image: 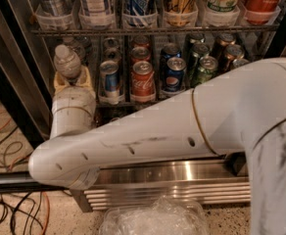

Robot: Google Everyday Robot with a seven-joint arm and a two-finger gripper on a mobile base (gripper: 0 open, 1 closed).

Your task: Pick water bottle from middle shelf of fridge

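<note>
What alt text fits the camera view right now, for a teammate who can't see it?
The gripper, on a white arm stretched across the foreground, is at the base of the water bottle at the left end of the middle shelf in the fridge. A Coca-Cola can and a Pepsi can stand farther along.
</note>
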